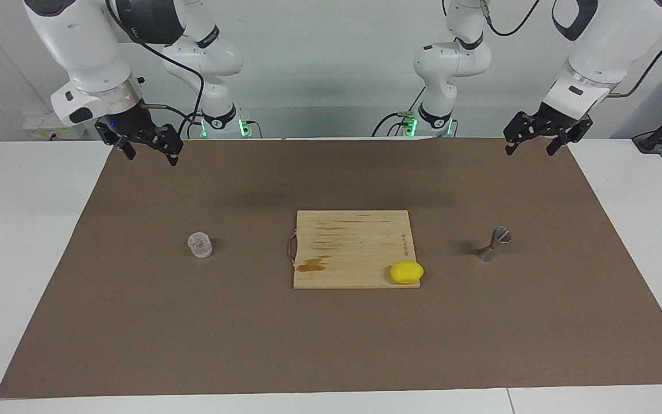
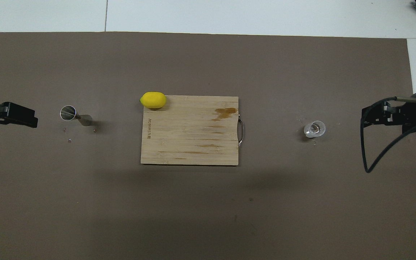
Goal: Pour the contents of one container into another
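Both arms waited, nothing poured yet.
Right gripper [image 1: 150, 150] and left gripper [image 1: 539, 140] hung open, empty, well apart from glass [image 1: 200, 244] and jigger [image 1: 495, 243].

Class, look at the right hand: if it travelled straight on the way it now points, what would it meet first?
Probably the brown mat: the right hand points down over its edge, well short of the glass cup.

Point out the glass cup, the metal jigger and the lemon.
glass cup [image 1: 199, 244], facing view, side wall.
metal jigger [image 1: 495, 244], facing view, narrow waist.
lemon [image 2: 153, 100], overhead view, middle of the peel.
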Robot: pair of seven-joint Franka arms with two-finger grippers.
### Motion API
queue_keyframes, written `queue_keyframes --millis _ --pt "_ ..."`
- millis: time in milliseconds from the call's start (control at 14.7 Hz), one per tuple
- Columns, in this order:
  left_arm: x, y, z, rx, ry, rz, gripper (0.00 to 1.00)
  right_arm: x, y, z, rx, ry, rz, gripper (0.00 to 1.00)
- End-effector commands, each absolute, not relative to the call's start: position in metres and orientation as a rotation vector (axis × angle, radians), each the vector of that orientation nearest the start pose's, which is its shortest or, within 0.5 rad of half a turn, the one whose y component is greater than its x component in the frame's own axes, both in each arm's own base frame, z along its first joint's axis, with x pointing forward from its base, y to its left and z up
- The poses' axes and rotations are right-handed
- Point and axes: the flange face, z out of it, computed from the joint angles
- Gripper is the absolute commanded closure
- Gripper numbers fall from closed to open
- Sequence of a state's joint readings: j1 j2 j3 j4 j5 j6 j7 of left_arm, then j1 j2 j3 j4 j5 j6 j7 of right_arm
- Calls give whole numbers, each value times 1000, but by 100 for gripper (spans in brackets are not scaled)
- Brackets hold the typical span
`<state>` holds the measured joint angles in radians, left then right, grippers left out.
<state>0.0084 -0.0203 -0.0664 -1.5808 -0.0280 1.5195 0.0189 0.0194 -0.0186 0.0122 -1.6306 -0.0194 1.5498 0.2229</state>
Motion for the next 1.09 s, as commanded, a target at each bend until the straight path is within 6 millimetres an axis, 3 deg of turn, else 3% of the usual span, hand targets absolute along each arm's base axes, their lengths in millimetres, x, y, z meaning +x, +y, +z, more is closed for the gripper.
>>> queue_keyframes --millis 0,273,819,1024 --pt "534 -36 627 -3177 96 34 0 537 12 606 -3139 295 102 0" --pt "535 -37 626 -3218 64 21 0 537 11 606 -3139 297 100 0" --pt "532 -38 601 -3215 49 -37 0 537 4 606 -3136 314 103 0" --pt "534 -35 590 -3218 -8 18 0 536 -1 606 -3134 333 110 0"
